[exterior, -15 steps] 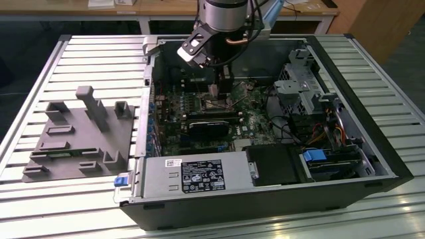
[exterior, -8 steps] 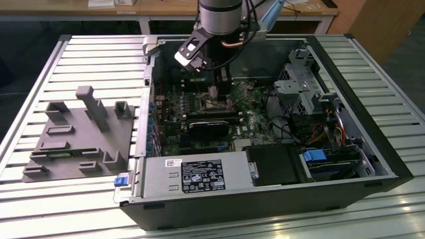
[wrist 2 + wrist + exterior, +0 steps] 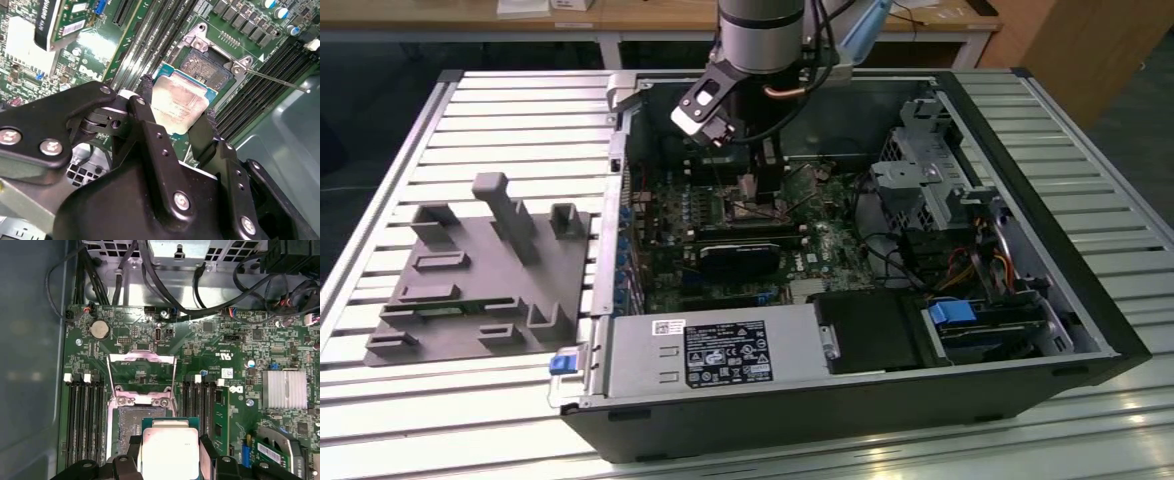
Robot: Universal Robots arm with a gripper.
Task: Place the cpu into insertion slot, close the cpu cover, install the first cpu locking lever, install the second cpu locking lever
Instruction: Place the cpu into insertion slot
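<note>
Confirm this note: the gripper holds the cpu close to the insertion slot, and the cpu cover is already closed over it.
Wrong on the cover: the first wrist view shows the cpu cover open, swung back off the insertion slot. The gripper does hold the cpu close to the slot.

Robotics lab or workshop: slatted metal worktop (image 3: 480,110) carrying an opened desktop computer case (image 3: 854,410) with its circuit board (image 3: 834,250) exposed and a grey moulded tray (image 3: 467,280), robot arm (image 3: 761,35) overhead, pale wooden desks (image 3: 654,15) behind.
</note>
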